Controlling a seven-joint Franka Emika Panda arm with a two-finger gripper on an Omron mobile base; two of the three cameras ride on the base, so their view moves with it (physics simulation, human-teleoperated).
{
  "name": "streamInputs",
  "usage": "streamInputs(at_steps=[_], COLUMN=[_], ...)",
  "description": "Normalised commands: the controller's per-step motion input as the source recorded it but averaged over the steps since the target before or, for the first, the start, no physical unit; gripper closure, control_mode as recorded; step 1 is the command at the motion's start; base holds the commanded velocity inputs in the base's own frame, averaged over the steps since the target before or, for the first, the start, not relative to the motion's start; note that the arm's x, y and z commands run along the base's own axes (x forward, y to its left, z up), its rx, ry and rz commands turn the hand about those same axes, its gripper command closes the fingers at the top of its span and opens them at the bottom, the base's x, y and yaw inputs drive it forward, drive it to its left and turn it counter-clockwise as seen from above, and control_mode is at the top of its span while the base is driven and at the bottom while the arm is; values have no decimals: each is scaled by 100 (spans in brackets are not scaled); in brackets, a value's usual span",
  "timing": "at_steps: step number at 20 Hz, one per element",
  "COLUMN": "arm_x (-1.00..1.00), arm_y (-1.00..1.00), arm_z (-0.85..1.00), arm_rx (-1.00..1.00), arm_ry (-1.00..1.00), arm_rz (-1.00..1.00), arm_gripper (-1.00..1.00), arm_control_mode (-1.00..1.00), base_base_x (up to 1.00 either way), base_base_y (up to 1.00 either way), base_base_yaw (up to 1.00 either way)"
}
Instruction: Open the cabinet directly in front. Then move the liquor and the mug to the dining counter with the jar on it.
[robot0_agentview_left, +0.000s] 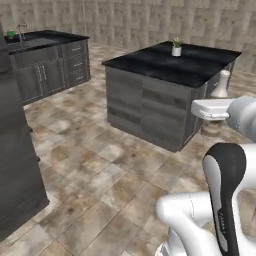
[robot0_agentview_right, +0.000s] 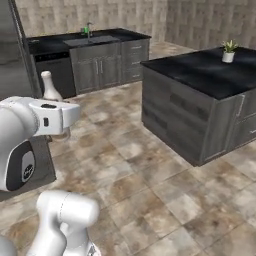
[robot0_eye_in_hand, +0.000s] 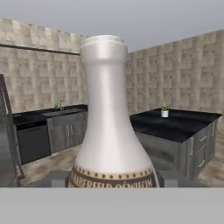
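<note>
The slim pale beige-white liquor bottle (robot0_eye_in_hand: 111, 122) stands upright at frame centre, its middle seated between the gripper (robot0_eye_in_hand: 113, 179) jaws, closed on it. The small plant-topped black island (robot0_eye_in_hand: 183, 124) lies right of it.

Floor (robot0_agentview_left: 100, 165): mottled brown-grey stone tiles. Walls (robot0_agentview_right: 125, 15): beige woven-pattern tile. Island (robot0_agentview_left: 160, 95): black marble top, grey wood-grain panels, small potted plant (robot0_agentview_left: 176, 47) on top. Far counter (robot0_agentview_right: 95, 57): black top, inset sink with faucet (robot0_agentview_right: 89, 29), grey doors and drawers below.
</note>
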Motion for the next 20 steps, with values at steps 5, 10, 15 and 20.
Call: streamInputs(at_steps=[5, 10, 15, 20], arm_x=[0, 0, 0, 0], arm_y=[0, 0, 0, 0], arm_z=[0, 0, 0, 0], arm_rx=[0, 0, 0, 0], arm_ry=[0, 0, 0, 0], arm_rz=[0, 0, 0, 0], arm_gripper=[100, 100, 100, 100], arm_control_mode=[100, 100, 100, 100], base_base_x=[100, 100, 100, 100], base_base_y=[-60, -27, -19, -34], base_base_yaw=[32, 41, 49, 40])
